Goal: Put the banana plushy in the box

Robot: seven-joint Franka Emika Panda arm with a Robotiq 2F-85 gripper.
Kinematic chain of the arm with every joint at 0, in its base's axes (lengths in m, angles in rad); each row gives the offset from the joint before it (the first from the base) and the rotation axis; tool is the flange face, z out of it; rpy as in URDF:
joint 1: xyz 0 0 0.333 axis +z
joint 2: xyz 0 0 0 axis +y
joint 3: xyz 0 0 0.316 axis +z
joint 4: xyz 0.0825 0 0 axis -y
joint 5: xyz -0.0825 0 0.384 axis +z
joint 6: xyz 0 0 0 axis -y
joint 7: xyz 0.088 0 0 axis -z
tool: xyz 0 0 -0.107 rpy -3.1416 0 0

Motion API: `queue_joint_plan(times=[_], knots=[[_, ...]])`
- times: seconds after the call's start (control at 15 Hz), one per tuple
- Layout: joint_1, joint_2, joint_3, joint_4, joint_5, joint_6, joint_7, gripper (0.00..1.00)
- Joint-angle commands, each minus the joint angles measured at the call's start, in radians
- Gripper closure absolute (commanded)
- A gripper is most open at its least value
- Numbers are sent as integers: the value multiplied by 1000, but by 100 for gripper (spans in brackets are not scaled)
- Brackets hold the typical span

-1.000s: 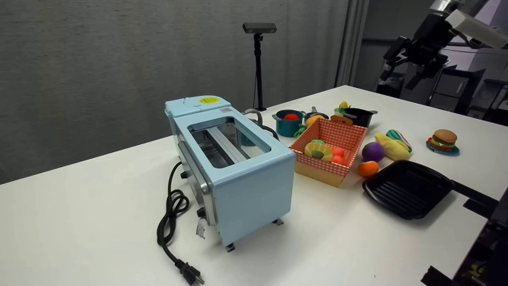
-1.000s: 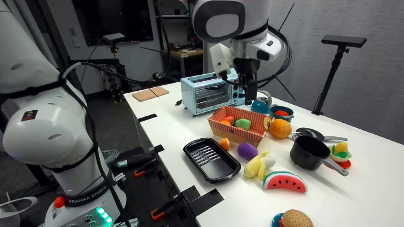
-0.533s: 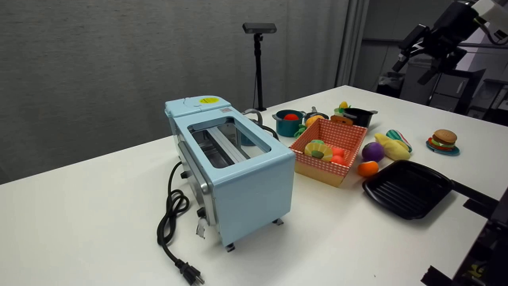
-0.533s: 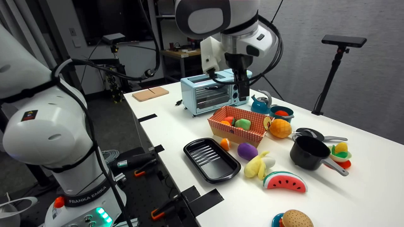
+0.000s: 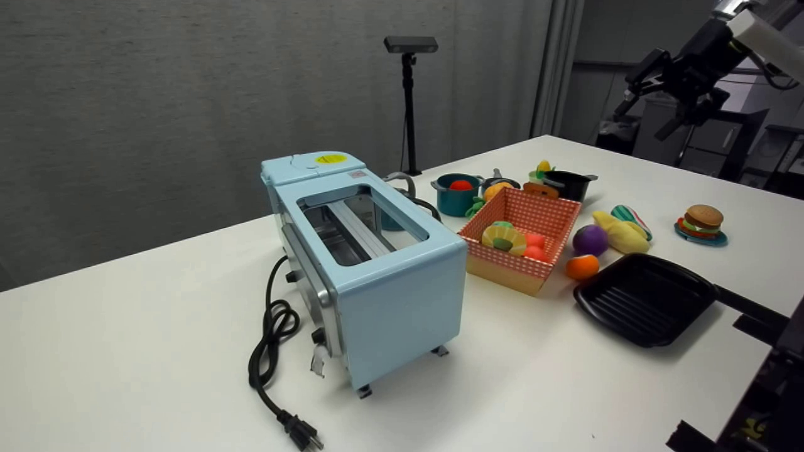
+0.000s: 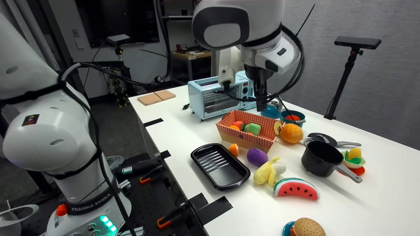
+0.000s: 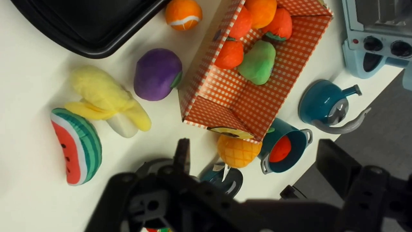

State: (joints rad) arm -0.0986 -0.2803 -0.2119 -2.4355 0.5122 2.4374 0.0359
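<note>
Gripper mostly hides saucepan in wrist view.

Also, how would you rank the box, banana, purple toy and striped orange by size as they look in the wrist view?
Largest to smallest:
1. Box, clearly, even though the picture's top edge cuts it off
2. Banana
3. Purple toy
4. Striped orange

The white, jointed arm reaches to a rounded white wrist; below it, the black two-fingered gripper hangs, its jaws spread wide apart, exact tilt hard to judge.
</note>
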Motion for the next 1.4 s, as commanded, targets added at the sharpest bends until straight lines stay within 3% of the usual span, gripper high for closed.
queue_joint_plan(times=[0.0, 0.33, 0.53, 1.33], knots=[[-39, 53, 25, 48, -116, -14, 78, 0], [-102, 85, 55, 86, -394, -22, 263, 0], [-118, 94, 63, 107, -493, -31, 336, 0], [-102, 124, 51, 115, -469, -6, 302, 0]])
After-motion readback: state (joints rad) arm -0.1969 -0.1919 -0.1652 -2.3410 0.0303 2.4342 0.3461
